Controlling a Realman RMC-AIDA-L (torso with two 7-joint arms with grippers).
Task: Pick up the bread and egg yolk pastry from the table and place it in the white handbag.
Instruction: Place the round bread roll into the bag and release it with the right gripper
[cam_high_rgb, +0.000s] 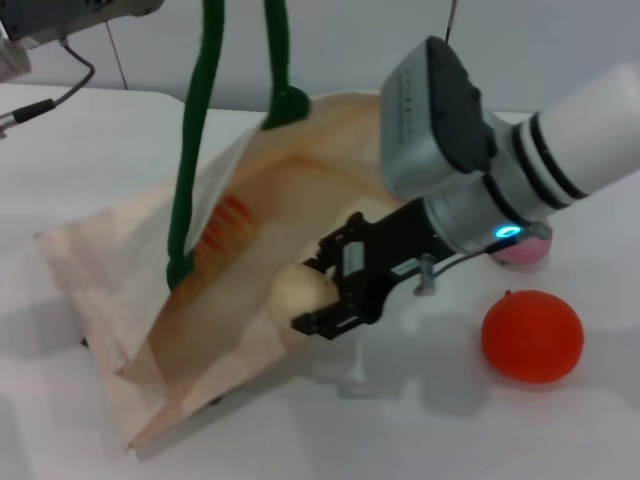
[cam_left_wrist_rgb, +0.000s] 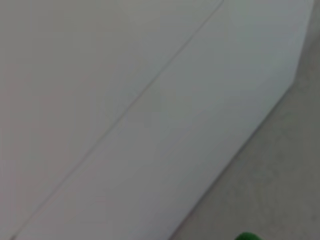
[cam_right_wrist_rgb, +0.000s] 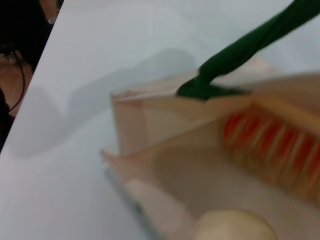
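Note:
The white handbag lies on the table with its mouth held open, its dark green handles pulled up out of the top of the head view. The bread lies inside it, its orange stripes showing. My right gripper is at the bag's mouth, shut on the egg yolk pastry. The right wrist view shows the bag's inside, the bread, the pastry and a handle. My left gripper is out of view; its wrist view shows only a green bit of handle.
An orange-red ball lies on the white table to the right of the bag. A pink ball is partly hidden behind my right arm. My left arm and its cable show at the far left.

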